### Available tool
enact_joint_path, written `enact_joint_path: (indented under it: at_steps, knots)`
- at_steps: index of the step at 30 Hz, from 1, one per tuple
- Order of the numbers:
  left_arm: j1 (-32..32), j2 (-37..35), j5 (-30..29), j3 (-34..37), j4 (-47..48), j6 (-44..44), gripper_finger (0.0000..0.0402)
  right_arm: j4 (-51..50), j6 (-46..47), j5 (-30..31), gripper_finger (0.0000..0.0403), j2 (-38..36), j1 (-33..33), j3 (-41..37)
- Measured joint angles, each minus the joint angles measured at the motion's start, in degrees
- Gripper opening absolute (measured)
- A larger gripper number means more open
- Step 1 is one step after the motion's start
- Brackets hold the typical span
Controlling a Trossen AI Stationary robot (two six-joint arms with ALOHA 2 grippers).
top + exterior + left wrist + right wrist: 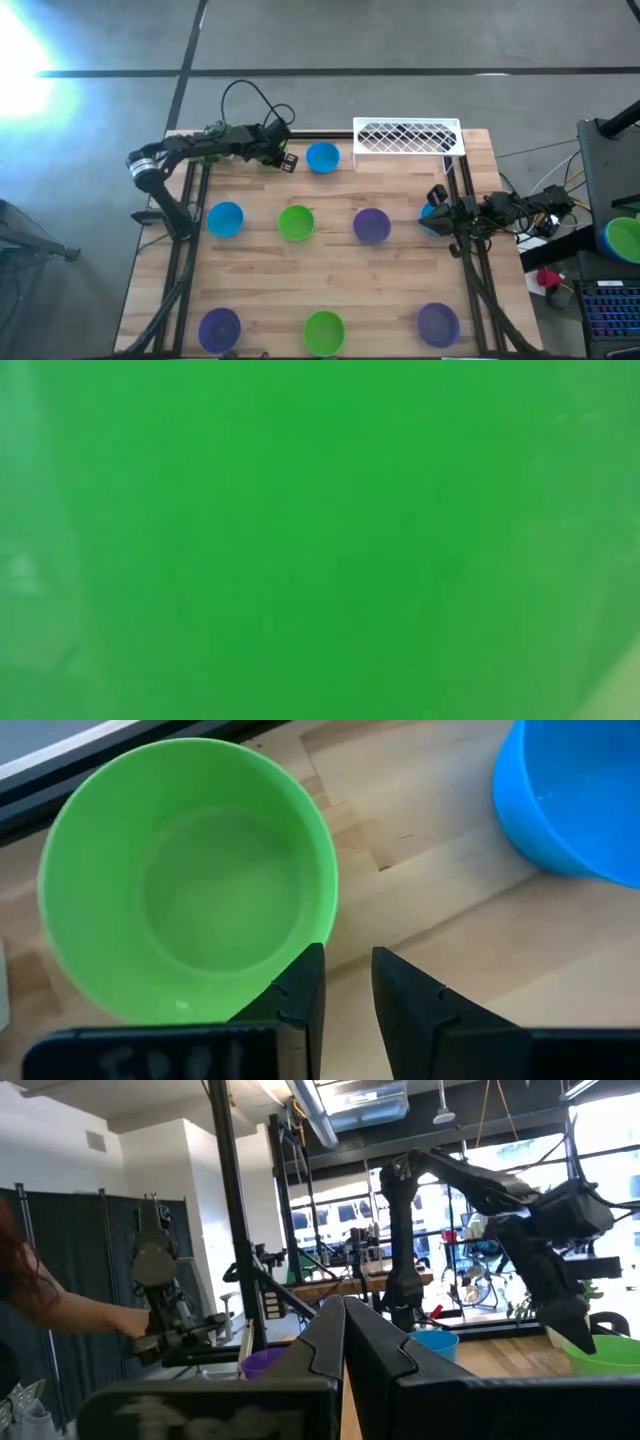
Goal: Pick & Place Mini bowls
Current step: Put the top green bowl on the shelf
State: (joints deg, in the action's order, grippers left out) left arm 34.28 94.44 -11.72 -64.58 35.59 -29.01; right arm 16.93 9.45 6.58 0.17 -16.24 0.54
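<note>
Several mini bowls stand rim up on the wooden table: blue, green and purple in a middle row, and purple, green and purple near the front. My left gripper is narrowly open at the far left. It hangs just outside the rim of a green bowl, with a blue bowl beside it. My right gripper is shut at the right edge, over a blue bowl. Green fills the whole low view. My left gripper comes at the green bowl from above, with one finger in front of the bowl's near rim and bare wood showing between the fingers. Whether that finger touches the rim, I cannot tell.
A white wire rack stands at the far edge, right of the blue bowl. More bowls sit on a stand off the table's right side. A person's hand shows beyond the table in the right wrist view. Bare wood lies between the bowl rows.
</note>
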Motion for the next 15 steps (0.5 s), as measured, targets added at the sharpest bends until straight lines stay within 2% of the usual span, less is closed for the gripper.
enact_joint_path:
  at_steps: [15]
  knots:
    - [0.28,5.02,-1.80,0.11,-1.70,3.77,0.0078,0.00,0.02,0.35,0.0008,-0.01,-0.01,0.00]
